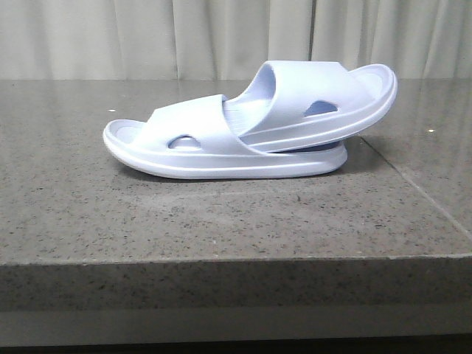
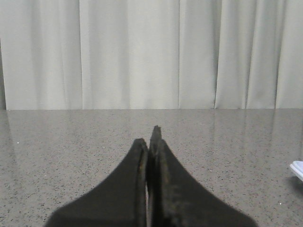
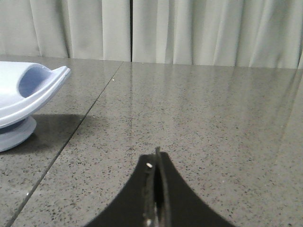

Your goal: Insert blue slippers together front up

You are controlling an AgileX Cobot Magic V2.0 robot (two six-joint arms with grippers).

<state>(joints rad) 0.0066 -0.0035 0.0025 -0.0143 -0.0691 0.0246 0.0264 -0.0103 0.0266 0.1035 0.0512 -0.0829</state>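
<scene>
The left tool [image 2: 150, 142] sits low over bare table [image 1: 66, 221], its fingers pressed together on nothing; only a sliver of pale sole [image 2: 298, 169] shows at the edge of its view, so it is well apart from the work. In the middle of the table lies the lower slipper [image 1: 192, 147], flat on its sole, side-on to the front camera. The upper slipper [image 1: 324, 96] has one end pushed under the lower one's strap and rests tilted on its footbed, the free end raised and overhanging to the right. That wedging is likely what keeps the pair joined without support. The right tool [image 3: 156, 158] is likewise closed and empty, near the pair's overhanging end but not touching. With both tools clear, the insertion looks done.
</scene>
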